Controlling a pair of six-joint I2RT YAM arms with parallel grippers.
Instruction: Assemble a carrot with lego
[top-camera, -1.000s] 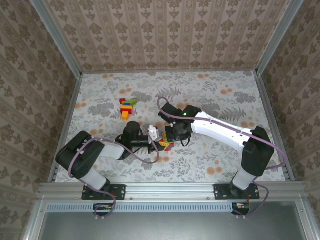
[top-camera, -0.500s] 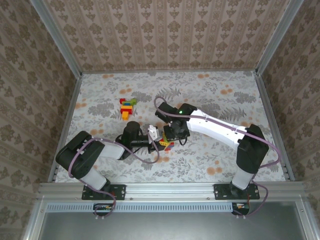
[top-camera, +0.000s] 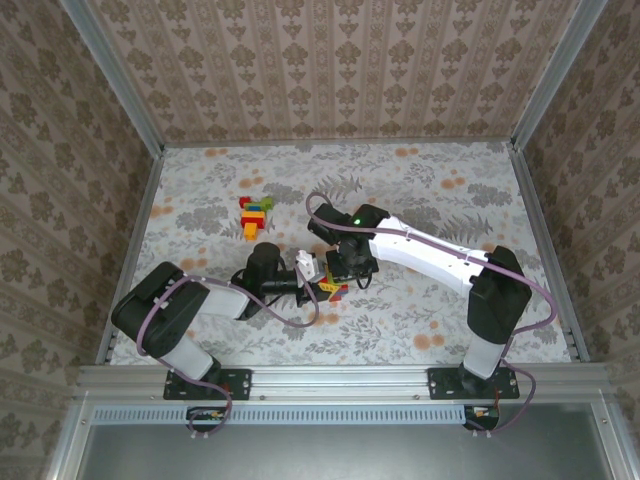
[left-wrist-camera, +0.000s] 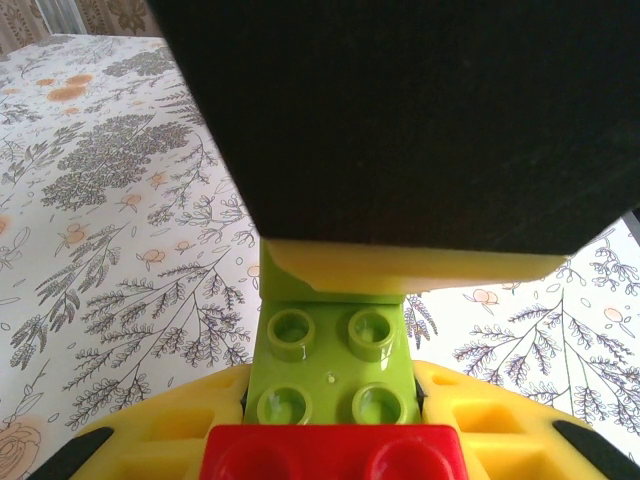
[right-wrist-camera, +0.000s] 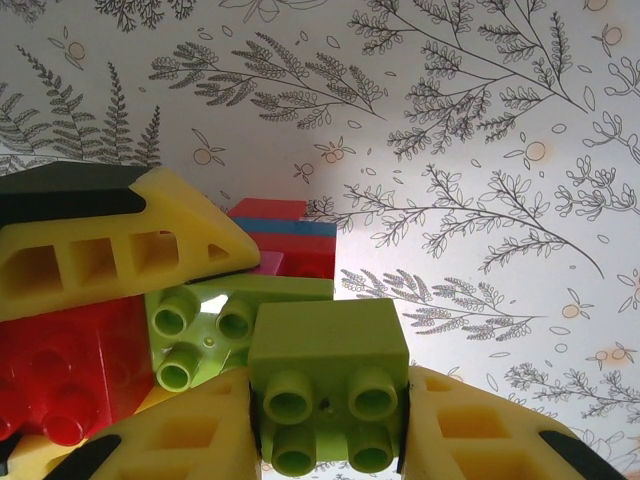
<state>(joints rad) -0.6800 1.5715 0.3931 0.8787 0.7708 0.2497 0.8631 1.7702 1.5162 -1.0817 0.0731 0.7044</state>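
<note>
Snugly met mid-table: glossy, studded lego (top-camera: 333, 289).
Right gripper (right-wrist-camera: 328, 425) clamps a square lime brick (right-wrist-camera: 326, 345) against the red-and-lime stack (left-wrist-camera: 335, 460) clamped in the left gripper (left-wrist-camera: 335, 425); loose bricks (top-camera: 255, 213) lie behind on the floral-print table (top-camera: 450, 200).

The table (top-camera: 430, 190) is covered with a pale cloth, printed with grey leaves, thin branches and small orange flowers. Three walls stand around it: the back wall (top-camera: 340, 70), the left wall (top-camera: 55, 180) and the right wall (top-camera: 600, 200). All carry beige wallpaper with brown ornaments in vertical stripes. Aluminium profiles (top-camera: 110, 75) run along the wall corners. At the near edge lies a metal rail (top-camera: 340, 378), then a grey slotted strip (top-camera: 340, 412) and a dark panel (top-camera: 340, 452). The light is soft and even.
</note>
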